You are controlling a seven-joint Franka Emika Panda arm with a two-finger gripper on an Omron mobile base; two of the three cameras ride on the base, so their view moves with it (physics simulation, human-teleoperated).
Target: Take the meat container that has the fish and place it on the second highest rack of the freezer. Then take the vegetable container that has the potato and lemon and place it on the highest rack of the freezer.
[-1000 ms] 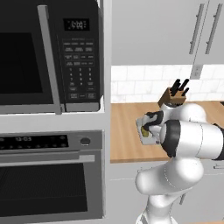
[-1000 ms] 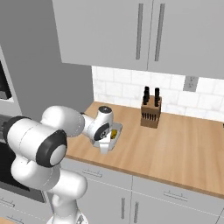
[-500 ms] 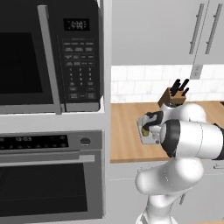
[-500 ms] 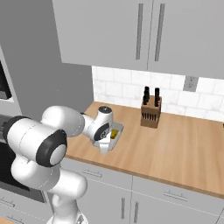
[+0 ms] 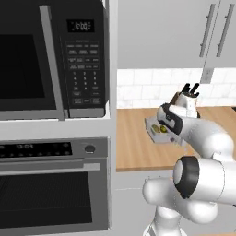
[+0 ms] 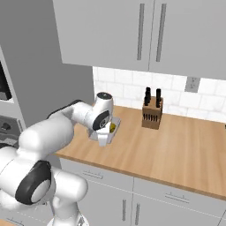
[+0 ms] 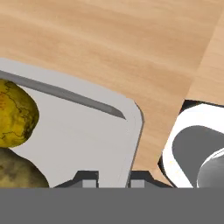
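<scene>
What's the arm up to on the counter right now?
The gripper is shut on the rim of the vegetable container, a pale tray just above the wooden counter left of the knife block. The lemon and potato lie inside it. The tray looks slightly tipped.

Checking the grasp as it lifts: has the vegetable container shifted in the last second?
Yes. In the left base view the vegetable container is now tipped and slightly raised beside the knife block, with the gripper closed over its rim.
</scene>
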